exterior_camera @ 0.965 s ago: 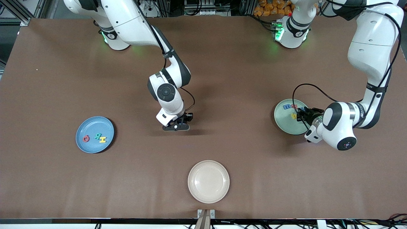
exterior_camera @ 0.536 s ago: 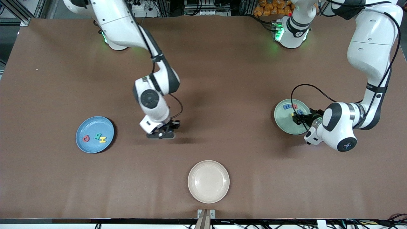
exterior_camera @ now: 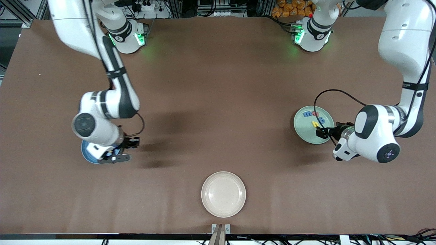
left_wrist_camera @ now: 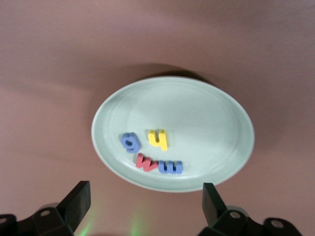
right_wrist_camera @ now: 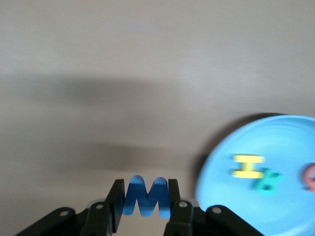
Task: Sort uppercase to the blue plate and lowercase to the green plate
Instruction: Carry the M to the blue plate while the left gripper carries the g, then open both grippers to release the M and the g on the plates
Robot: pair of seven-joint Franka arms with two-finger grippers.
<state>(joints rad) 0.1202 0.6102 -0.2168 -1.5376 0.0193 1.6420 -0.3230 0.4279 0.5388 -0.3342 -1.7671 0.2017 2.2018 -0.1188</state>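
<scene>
Your right gripper (exterior_camera: pixel 117 157), clamped on the blue W (right_wrist_camera: pixel 146 197), hangs at the edge of the blue plate (exterior_camera: pixel 85 154) at the right arm's end of the table, the letter pinched upright between the two fingers. On that plate, the right wrist view shows the yellow H (right_wrist_camera: pixel 248 166), the green R (right_wrist_camera: pixel 267 181) and a sliver of the red Q (right_wrist_camera: pixel 310 177). Your left gripper (left_wrist_camera: pixel 145 206) hovers just beside the green plate (left_wrist_camera: pixel 206 118) at the left arm's end, jaws wide apart and holding nothing; the blue g (left_wrist_camera: pixel 130 142), yellow h (left_wrist_camera: pixel 158 139), red w (left_wrist_camera: pixel 146 162) and blue m (left_wrist_camera: pixel 171 167) lie together in the plate. A cream plate (exterior_camera: pixel 223 194) sits empty nearest the front camera.

Watch the release. The W looks to be at the rim, not over the plate's middle; let go here and it could land on the table or tip off the edge. Dropped from height, the light foam may bounce or knock the H and R. It might also cling to a finger as the jaws part.
</scene>
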